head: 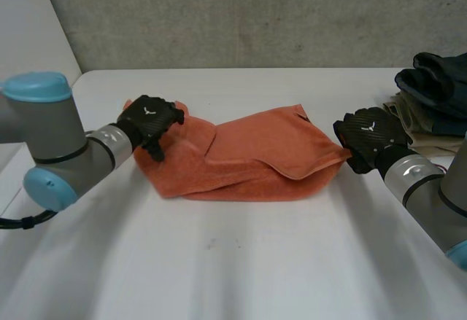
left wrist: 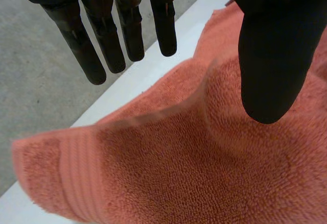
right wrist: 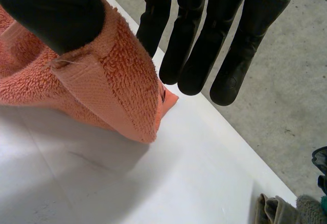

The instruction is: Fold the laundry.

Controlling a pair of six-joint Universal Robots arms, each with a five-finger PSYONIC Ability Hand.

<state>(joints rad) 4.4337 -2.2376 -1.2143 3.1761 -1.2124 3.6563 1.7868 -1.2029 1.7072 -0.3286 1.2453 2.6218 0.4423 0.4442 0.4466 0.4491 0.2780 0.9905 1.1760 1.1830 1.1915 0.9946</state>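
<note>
An orange towel (head: 248, 156) lies loosely folded at the middle of the white desk (head: 233, 269), its long side running from 9 o'clock to 3 o'clock, with an upper layer folded over and a flap hanging toward the near edge.

The left robot hand (head: 149, 122) is at the towel's 9 o'clock end, over its far corner. In the left wrist view its fingers (left wrist: 104, 35) are straight and spread wide from the thumb (left wrist: 273, 55). The terry cloth lies under the palm and nothing is gripped. Whether the thumb touches the cloth cannot be told.

The right robot hand (head: 371, 136) is at the towel's 3 o'clock end, where the cloth bunches into a thick point. In the right wrist view its thumb (right wrist: 51, 9) lies against the top of that raised end. The straight fingers (right wrist: 191, 40) reach past it on the other side, and a strip of bare desk shows between them and the cloth, so this hand is wide too.

At 1 o'clock from the right robot hand, at the desk's edge, sits a pile of dark blue garments (head: 438, 87) on beige cloth (head: 419, 119).
</note>
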